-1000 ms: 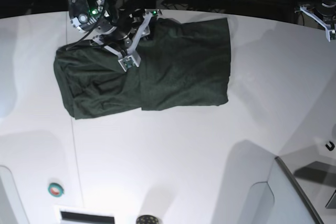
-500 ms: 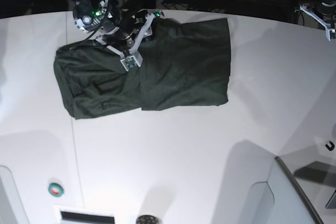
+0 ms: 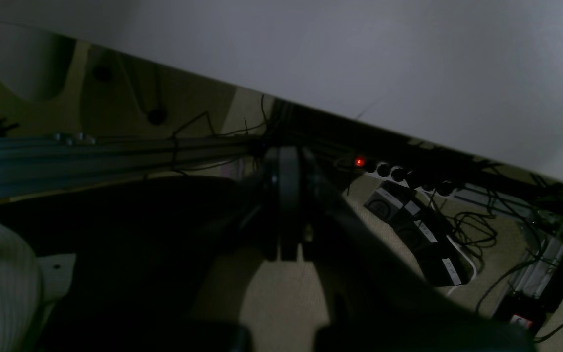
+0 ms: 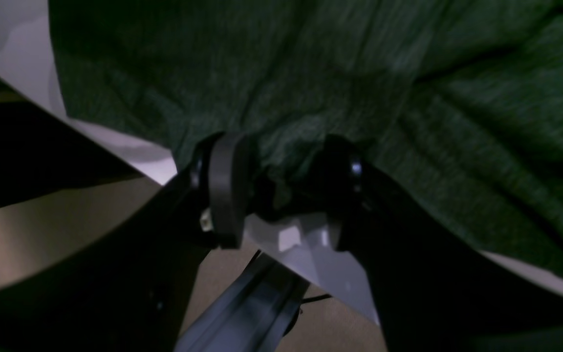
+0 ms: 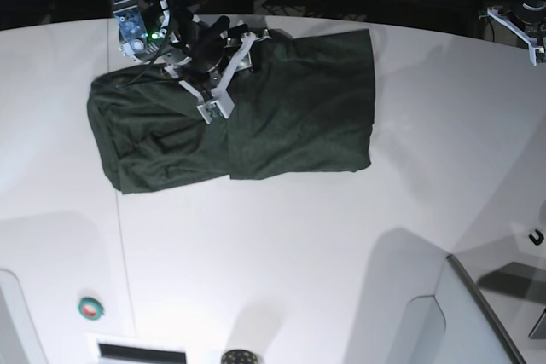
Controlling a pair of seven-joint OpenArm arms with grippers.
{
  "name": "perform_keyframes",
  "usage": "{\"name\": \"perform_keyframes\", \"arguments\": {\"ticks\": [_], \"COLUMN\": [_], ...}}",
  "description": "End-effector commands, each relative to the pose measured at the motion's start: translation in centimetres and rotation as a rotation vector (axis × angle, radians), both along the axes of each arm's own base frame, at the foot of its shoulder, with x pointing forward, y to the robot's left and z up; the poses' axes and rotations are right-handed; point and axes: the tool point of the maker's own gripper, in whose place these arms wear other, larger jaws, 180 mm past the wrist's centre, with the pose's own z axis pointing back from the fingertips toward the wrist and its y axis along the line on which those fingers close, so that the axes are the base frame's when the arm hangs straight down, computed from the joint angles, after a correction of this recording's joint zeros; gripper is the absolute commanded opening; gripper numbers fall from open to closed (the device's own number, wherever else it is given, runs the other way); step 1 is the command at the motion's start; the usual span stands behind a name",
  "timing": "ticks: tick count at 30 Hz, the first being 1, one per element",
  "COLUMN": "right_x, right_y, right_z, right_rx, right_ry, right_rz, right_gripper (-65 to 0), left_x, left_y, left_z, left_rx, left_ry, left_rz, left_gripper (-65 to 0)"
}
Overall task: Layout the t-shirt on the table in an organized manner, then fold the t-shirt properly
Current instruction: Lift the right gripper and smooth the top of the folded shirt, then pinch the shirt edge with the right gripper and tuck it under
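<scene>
1. Base view first: t-shirt (image 5: 247, 117), dark green, lies folded into a rough rectangle on the white table (image 5: 281, 262), toward the far edge and a little left of centre. The right gripper (image 5: 223, 55) sits low over the shirt's far edge, its black fingers angled down onto the cloth. The left gripper (image 5: 522, 25) is parked at the far right corner, well apart from the shirt.
2. Left wrist view: its jaws are pressed together with nothing between them, hanging beyond the table (image 3: 359, 58) edge. Below are a power strip (image 3: 399, 172) with a red light and loose cables (image 3: 472, 230) on the floor.
3. Right wrist view: the right gripper (image 4: 281, 188) has its jaws partway apart, and a bunched fold of the t-shirt (image 4: 340, 88) sits between the two pads, right at the table (image 4: 12, 49) edge. Wrinkled green cloth fills the upper frame.
</scene>
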Motion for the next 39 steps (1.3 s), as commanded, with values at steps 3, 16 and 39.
{"name": "perform_keyframes", "arguments": {"ticks": [3,16,39], "right_x": [0.7,3.1,7.3], "right_y": [0.5,0.6,1.5], "right_z": [0.8,3.7,10.1], "right_rx": [0.027,0.042,0.036], "right_ry": [-0.03,-0.125,-0.277], "right_rz": [-0.005,-0.006,0.062], "right_gripper": [-50.4,-64.7,-64.5], "left_x": [0.1,0.1,0.1], "left_y": [0.9,0.9,0.9], "left_z": [1.1,1.1,1.0], "left_rx": [0.034,0.034,0.033], "left_ry": [-0.015,-0.015,-0.014], "left_rz": [-0.001,-0.001,0.0], "left_gripper": [-65.0,-65.0,-65.0]}}
